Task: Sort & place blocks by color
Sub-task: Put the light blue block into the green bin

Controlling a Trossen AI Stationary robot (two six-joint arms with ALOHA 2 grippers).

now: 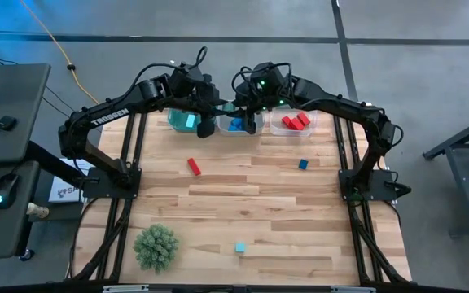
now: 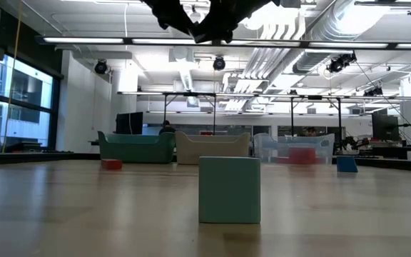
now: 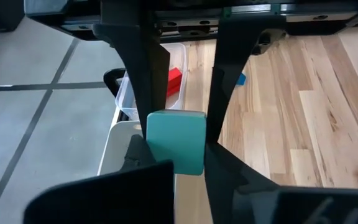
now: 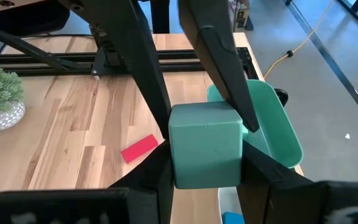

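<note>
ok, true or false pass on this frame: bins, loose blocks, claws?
1. Red blocks lie in the clear plastic bin. True.
2. The left claw is empty. True: a held light teal cube sits between the right claw's fingers.
3. A loose red bar lies on the wooden table. True.
4. The loose small blue cube lies on the left arm's side. False: it is on the right arm's side.
5. Every teal block is in the teal bin. False: a loose light teal cube lies on the table beside the green spiky plant ball.
</note>
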